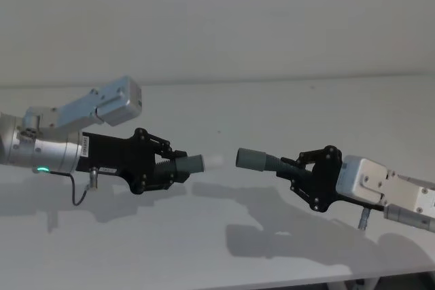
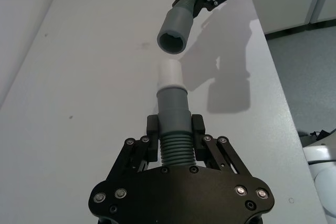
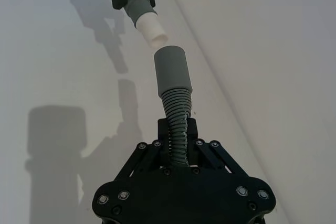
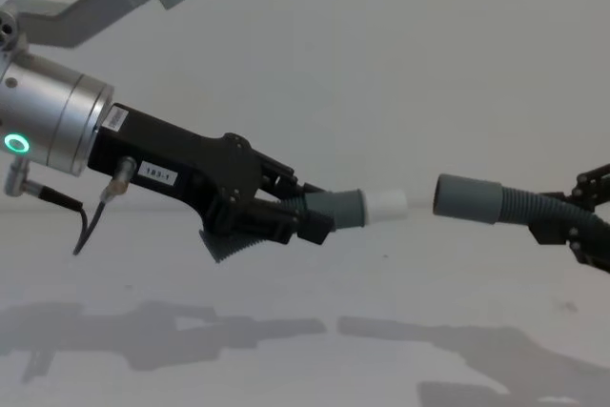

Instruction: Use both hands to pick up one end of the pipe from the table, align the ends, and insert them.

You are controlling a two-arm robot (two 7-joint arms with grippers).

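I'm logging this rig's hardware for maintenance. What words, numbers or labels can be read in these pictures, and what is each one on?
"183-1": small white sticker on the black body of the left pincer, which grips the white-tipped pipe piece; the reading is tentative.
Too small to read: the label on the left wrist.
No text on the right pincer, its grey-collared pipe piece or the table.

White matte bench (image 1: 217, 103) runs under both claws. Left claw (image 1: 185, 165) and right claw (image 1: 285, 171) hang above it, not touching. Dark shadows (image 1: 272, 236) of the claws fall on the bench, on the robot's side of the claws. One tiny dark speck (image 1: 219, 132) sits on the bench beyond the gap between the claws. The bench's far edge meets the wall (image 1: 217, 18) behind both claws.
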